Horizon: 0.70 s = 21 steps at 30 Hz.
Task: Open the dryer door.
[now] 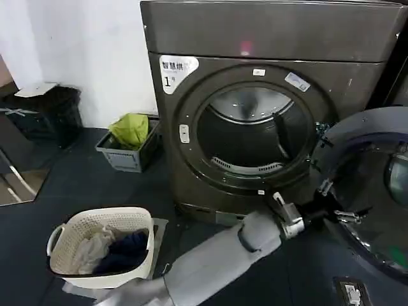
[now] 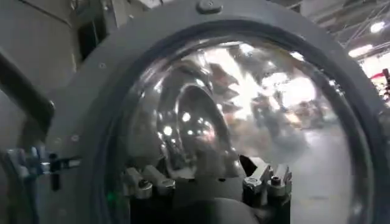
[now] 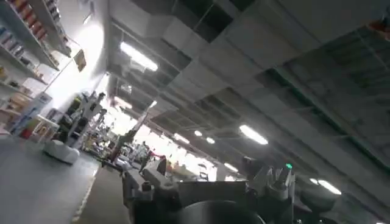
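The dark grey-brown dryer (image 1: 274, 32) stands against the wall with its round drum opening (image 1: 248, 131) uncovered. The dryer door (image 1: 363, 137) is swung out to the right, its grey inner frame and domed glass (image 2: 244, 115) turned toward me. My left arm reaches from below across the floor. Its left gripper (image 1: 320, 207) sits at the door's lower inner edge. In the left wrist view the left gripper (image 2: 207, 182) is open, its fingers (image 2: 268, 179) spread just in front of the glass and holding nothing. My right gripper (image 3: 207, 185) is open and points up at a ceiling.
A white laundry basket (image 1: 64, 233) with clothes sits on the floor at the front left. A grey crate (image 1: 121, 156) holding a green bag stands beside the dryer. A black bin (image 1: 44, 115) is at the far left. A small device (image 1: 350, 292) lies on the floor under the door.
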Tool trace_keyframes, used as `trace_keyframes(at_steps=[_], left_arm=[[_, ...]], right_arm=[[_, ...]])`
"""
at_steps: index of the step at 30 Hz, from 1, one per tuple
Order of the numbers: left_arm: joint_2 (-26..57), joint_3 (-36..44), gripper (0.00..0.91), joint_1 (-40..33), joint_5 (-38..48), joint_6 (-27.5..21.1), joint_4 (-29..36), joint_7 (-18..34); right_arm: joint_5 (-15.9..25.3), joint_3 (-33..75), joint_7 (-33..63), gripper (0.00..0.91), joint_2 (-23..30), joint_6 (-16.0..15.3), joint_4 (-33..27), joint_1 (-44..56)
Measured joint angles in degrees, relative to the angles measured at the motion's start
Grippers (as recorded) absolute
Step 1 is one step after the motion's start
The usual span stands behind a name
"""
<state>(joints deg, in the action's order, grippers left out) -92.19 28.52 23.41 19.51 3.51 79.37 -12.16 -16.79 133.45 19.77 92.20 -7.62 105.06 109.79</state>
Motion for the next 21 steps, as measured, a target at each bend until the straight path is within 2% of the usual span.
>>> trace_keyframes(at_steps=[4,9,14,21], left_arm=[[0.85,-0.81,0.907,2.06,-0.64,-3.11,7.18,-0.56],[8.95,-1.92,0.907,3.98,0.5,-4.28,14.64,2.62],[15.94,-4.11,0.907,6.67,4.21,-8.53,20.82,6.17],[25.55,-10.73,0.907,12.4,8.16,-10.41,27.5,9.54]], right_arm=[[0.53,-0.56,0.83,0.907,0.0,-0.09,-1.41,0.45],[-0.1,-1.42,0.95,0.907,-0.01,-0.12,-3.62,1.22],[-2.71,-2.32,-1.52,0.907,0.0,1.0,-5.58,1.4],[-3.29,-4.41,-1.67,0.907,0.0,1.22,-6.14,0.62]])
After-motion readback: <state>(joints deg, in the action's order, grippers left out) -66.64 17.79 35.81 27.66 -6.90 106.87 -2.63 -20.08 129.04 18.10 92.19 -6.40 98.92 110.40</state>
